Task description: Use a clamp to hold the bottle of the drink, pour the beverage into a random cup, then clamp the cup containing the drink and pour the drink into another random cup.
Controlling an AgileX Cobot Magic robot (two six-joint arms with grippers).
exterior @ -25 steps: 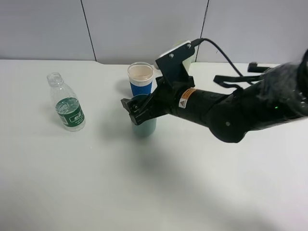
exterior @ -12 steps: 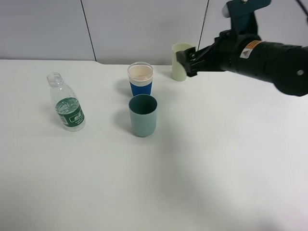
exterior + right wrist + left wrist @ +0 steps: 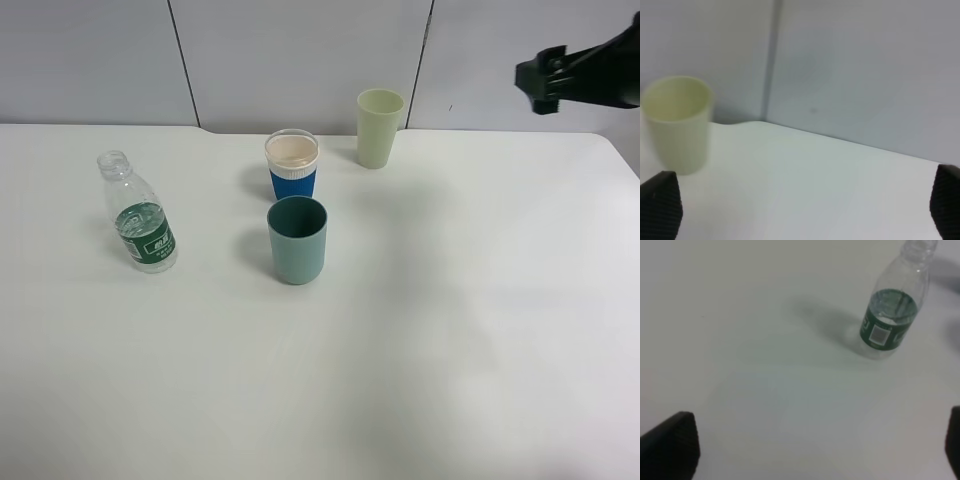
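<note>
A clear, uncapped bottle (image 3: 140, 215) with a green label stands upright at the left of the table; it also shows in the left wrist view (image 3: 891, 310). A teal cup (image 3: 297, 240) stands at mid table, free of any gripper. A blue cup (image 3: 292, 165) with a white rim stands just behind it. A pale green cup (image 3: 379, 128) stands at the back and also shows in the right wrist view (image 3: 676, 122). My right gripper (image 3: 545, 82) (image 3: 802, 205) is open and empty, high at the far right. My left gripper (image 3: 812, 450) is open and empty, some way from the bottle.
The white table (image 3: 450, 330) ends at a grey panel wall (image 3: 300, 60) behind the cups. The table's right edge runs near the right gripper.
My right gripper was around the teal cup a second ago. It has let go and swung up and to the far right. The teal cup stays upright.
</note>
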